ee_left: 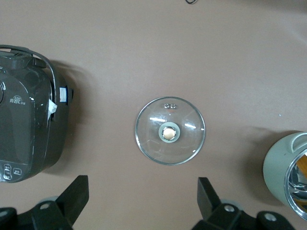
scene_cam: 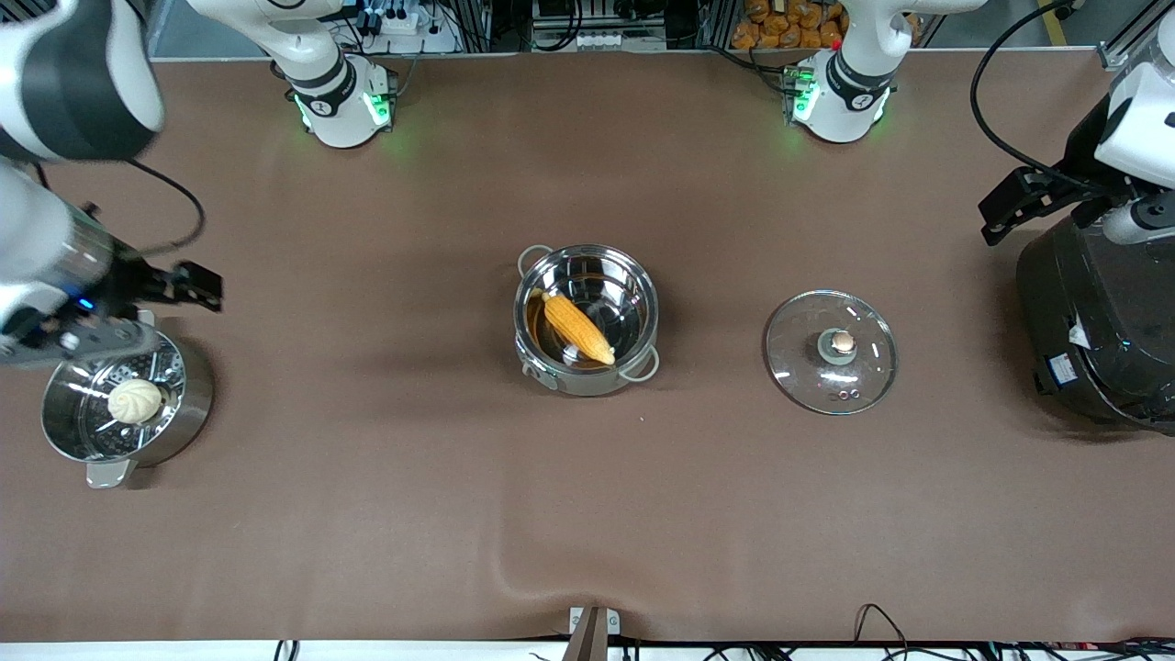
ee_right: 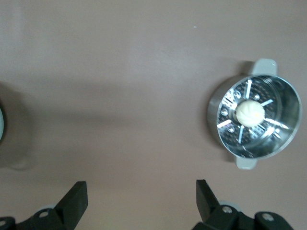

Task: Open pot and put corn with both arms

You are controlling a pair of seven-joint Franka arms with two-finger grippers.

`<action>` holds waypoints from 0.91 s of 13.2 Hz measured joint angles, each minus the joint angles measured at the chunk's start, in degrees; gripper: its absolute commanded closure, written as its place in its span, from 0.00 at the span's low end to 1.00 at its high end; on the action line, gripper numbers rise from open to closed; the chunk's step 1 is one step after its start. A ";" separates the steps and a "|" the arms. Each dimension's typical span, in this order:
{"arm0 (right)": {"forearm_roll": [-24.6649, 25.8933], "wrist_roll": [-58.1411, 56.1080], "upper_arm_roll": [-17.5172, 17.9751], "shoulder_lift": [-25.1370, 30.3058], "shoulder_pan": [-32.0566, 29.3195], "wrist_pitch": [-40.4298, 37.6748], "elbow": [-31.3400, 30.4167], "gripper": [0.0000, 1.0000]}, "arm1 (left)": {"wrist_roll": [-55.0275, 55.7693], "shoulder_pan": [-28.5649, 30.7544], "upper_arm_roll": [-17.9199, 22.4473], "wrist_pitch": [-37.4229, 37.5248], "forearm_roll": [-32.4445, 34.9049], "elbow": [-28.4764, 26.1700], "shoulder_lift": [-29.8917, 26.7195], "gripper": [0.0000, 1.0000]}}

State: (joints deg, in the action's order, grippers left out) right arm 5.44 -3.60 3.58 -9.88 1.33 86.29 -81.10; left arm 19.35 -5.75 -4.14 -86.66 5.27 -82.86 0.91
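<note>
While corn (scene_cam: 577,327) lies in pot (scene_cam: 587,367), both end effectors (ee_left: 143,203) (ee_right: 142,203) gape wide, well apart from it.

A round, shiny steel pot (scene_cam: 586,319) with two pale loop handles stands open at the middle of the table. A yellow-orange tapered corn cob (scene_cam: 576,327) lies slantwise inside it, resting on the bottom. The pot's clear glass lid (scene_cam: 831,352), with a tan knob (scene_cam: 842,342) on top, lies flat on the table beside the pot, toward the left arm's end, apart from it.

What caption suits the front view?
Corn lies in the open pot, lid set beside it on the table.
</note>
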 measured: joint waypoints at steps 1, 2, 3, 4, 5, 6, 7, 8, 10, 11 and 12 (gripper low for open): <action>-0.02 0.00 -0.01 1.73 -0.82 -1.03 -0.06 0.00 | 0.00 0.50 0.00 0.00 0.00 -0.14 -0.01 0.00; -0.04 -0.01 -0.01 3.32 -1.61 -1.96 -0.08 0.00 | -0.02 1.33 -0.03 -0.09 -0.33 -0.29 0.01 0.00; -0.05 -0.03 -0.02 4.61 -2.20 -2.90 -0.09 0.00 | -0.32 2.26 0.01 -0.24 -0.85 -0.45 0.03 0.00; -0.14 -0.03 -0.01 5.57 -2.57 -3.79 -0.14 0.00 | -1.05 3.08 0.01 -0.33 -1.13 -0.59 0.06 0.00; -0.87 -0.01 -0.01 6.08 -2.97 -4.87 -0.16 0.00 | -2.13 3.93 -0.02 -0.51 -1.23 -0.66 0.09 0.00; -2.65 0.00 -0.02 6.34 -4.04 -6.11 -0.21 0.00 | -3.25 4.89 -0.09 -0.82 -1.45 -0.70 0.10 0.00; -4.33 -0.02 -0.04 6.49 -5.75 -6.77 -0.24 0.00 | -4.04 5.62 -0.10 -1.01 -1.68 -0.71 0.10 0.00; -5.21 -0.15 -0.06 6.58 -7.35 -6.86 -0.26 0.00 | -4.27 5.92 -0.14 -1.07 -1.73 -0.71 0.11 0.00; -5.51 -0.23 -0.06 6.65 -8.57 -6.86 -0.54 0.00 | -4.28 6.01 -0.21 -1.08 -1.73 -0.78 0.19 0.00; -5.51 -0.22 0.09 6.66 -8.55 -6.84 -0.89 0.00 | -4.28 6.02 -0.23 -1.08 -1.81 -0.84 0.25 0.00; -5.51 -0.22 0.30 6.66 -8.51 -6.72 -1.29 0.00 | -4.28 6.05 -0.24 -1.09 -2.23 -0.92 0.26 0.00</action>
State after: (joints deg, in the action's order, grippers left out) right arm -0.06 -3.81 3.88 -3.21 -7.18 79.57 -82.40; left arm 15.07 0.30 -4.37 -87.76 3.04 -83.78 1.17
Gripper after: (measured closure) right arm 0.000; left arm 0.000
